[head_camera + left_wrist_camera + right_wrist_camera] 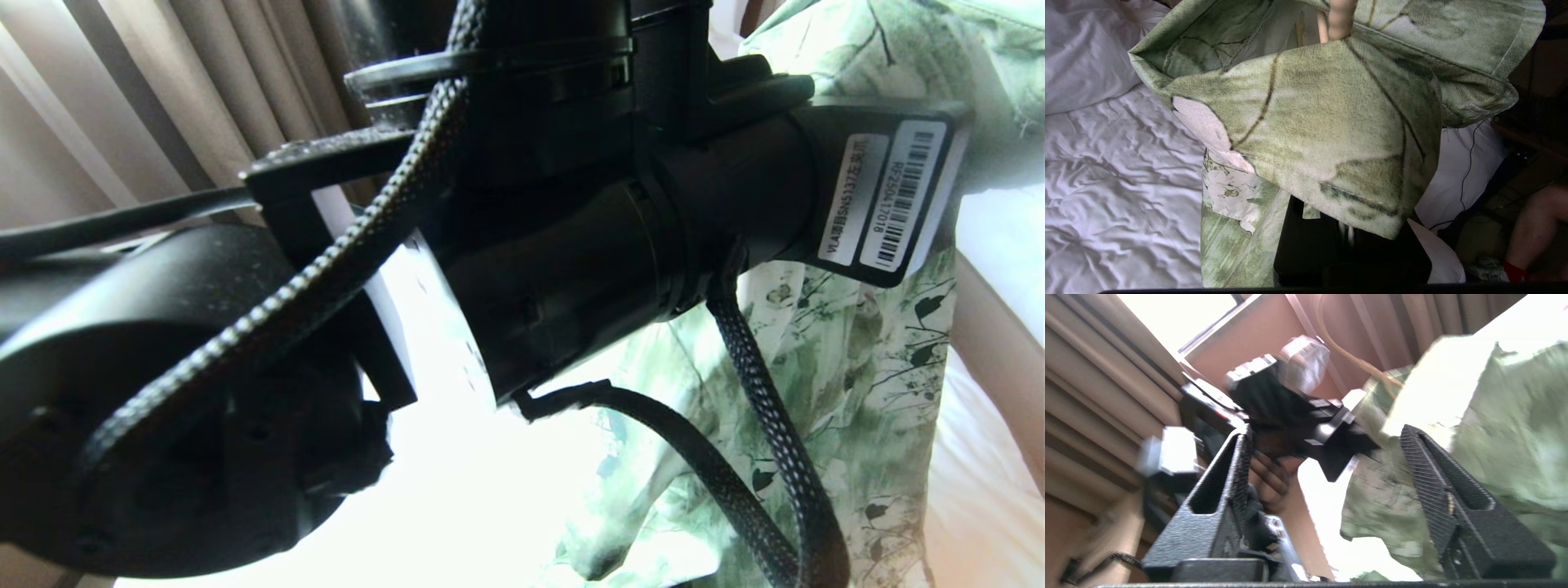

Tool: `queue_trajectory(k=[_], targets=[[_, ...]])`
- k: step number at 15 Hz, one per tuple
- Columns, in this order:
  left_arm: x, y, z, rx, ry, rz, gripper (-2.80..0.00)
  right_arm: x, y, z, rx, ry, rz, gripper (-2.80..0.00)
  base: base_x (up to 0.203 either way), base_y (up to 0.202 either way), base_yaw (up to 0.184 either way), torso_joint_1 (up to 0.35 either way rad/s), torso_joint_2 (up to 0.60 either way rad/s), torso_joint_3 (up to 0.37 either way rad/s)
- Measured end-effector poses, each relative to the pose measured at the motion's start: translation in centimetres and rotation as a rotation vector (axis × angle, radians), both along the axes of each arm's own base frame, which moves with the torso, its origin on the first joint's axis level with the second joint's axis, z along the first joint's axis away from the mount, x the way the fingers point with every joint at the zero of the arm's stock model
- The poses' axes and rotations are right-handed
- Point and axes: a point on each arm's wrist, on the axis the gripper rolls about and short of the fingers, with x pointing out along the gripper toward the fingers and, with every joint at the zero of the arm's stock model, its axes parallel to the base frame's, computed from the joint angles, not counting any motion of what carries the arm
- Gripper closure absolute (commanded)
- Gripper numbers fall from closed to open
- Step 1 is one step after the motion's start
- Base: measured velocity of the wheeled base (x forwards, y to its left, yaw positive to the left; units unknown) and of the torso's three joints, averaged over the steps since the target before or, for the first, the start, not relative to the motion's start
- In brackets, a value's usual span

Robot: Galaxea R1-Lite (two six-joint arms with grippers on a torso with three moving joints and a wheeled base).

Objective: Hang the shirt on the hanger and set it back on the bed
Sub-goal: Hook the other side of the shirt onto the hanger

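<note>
Right claw [1327,457]: standing released, its two black ribbed fingers [1429,486] spread wide apart with nothing between them; the right-hand finger is lying just beside a fold of green cloth.
Left claw [1331,445]: clenched; its tips are hiding behind cloth in its own wrist view, and in the right wrist view its black body is showing beyond the right claw, at the edge of the garment. What it is clenching on cannot be told.
Left arm [571,212]: filling most of the head view, raised close in front of the camera, with braided black cables [759,425] looping around it and a white barcode label [890,196] on its housing.
Shirt [1331,134]: hanging in the air above the bed, light green with dark vine lines and white flowers; its folded fabric is draping over the left claw's body and trailing down toward the sheets. In the head view it is hanging at the right, behind the left arm.
Hanger [1339,20]: a short cream-coloured piece and the long, curved tan hook are showing, poking out of the cloth at the shirt's top; the rest is covered.
Bed [1106,183]: wrinkled white sheets are lying beneath and to the left of the shirt, with a white pillow [1081,53] at the far left.
Curtains [204,90]: beige pleats are hanging at the far left.
Person: a bare leg [1535,228] is showing beside the bed.
</note>
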Motion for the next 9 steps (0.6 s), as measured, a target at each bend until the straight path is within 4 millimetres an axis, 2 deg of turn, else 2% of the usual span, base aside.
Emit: queue_trajectory(k=[1,4,6,9], targets=[[0.0,0.0,0.0,0.0,0.0,0.001,0.0,-0.7,0.0,1.0,0.015,0.019,-0.002,0.0,0.0,0.0,0.0,0.0,0.0,0.0],[0.0,0.0,0.1,-0.003,-0.001,-0.001,0.0,-1.6,-0.1,3.7,0.036,0.077,-0.021,0.0,0.0,0.0,0.0,0.0,0.0,0.0],[-0.1,-0.1,0.0,0.0,0.0,-0.004,0.0,-0.6,-0.3,4.4,0.021,0.086,-0.049,0.0,0.0,0.0,0.0,0.0,0.0,0.0],[-0.3,-0.5,-0.3,0.008,0.005,-0.012,0.0,1.7,-0.6,4.6,-0.038,0.013,-0.084,0.0,0.0,0.0,0.0,0.0,0.0,0.0]])
